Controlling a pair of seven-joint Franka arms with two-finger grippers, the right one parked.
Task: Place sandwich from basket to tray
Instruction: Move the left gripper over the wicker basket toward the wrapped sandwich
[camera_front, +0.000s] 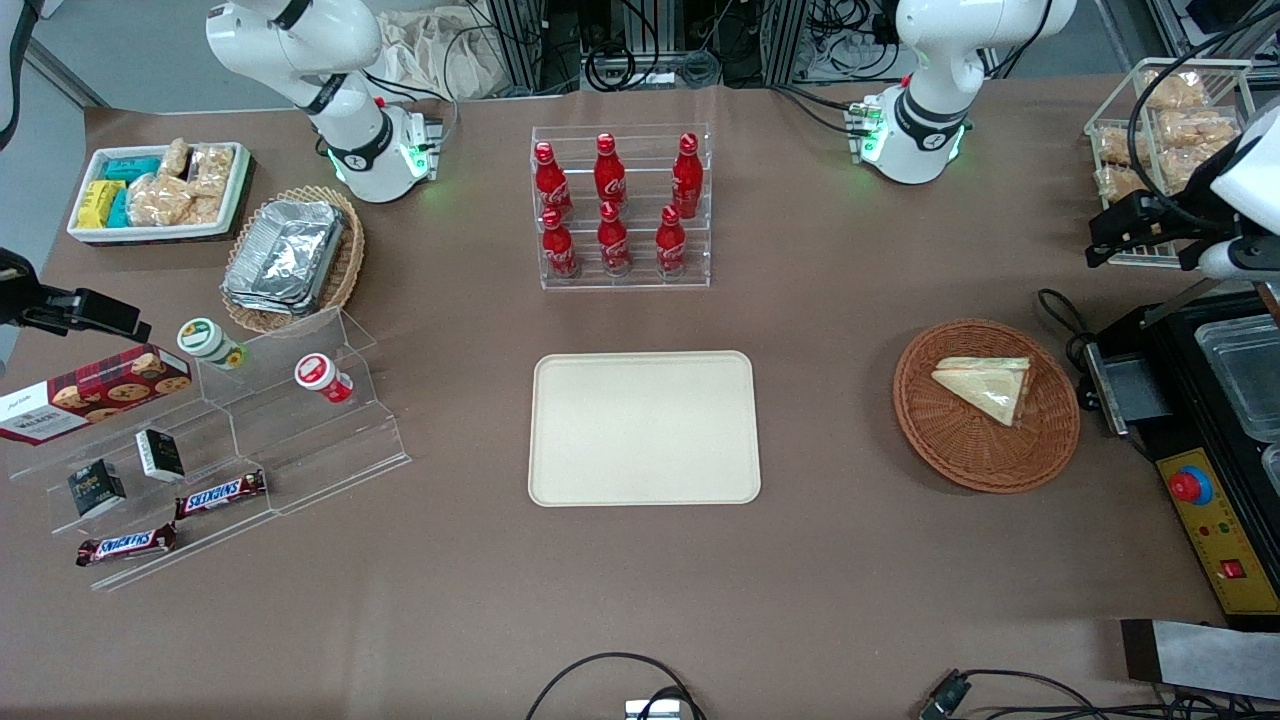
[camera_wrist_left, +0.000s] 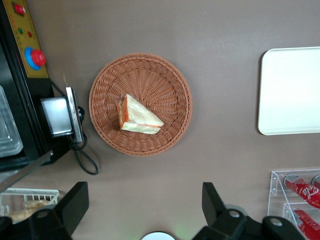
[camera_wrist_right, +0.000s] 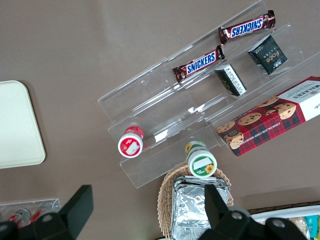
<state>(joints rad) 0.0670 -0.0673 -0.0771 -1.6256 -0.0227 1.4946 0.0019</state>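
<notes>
Wicker basket (camera_wrist_left: 140, 104) holds the sandwich (camera_wrist_left: 138, 116), wrapped and lying flat near its middle; the tray (camera_front: 644, 427) sits bare, well apart toward the counter's centre. Hand (camera_wrist_left: 141, 210) hovers high above, fingers spread wide, holding nothing. Best approach: descend straight, straddle the wedge across its flat bread faces, close gently.

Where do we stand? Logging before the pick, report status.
Gripper open, high above the table, clear of the basket. Sandwich lies in basket, untouched. Tray bare. Nothing in the way.
</notes>
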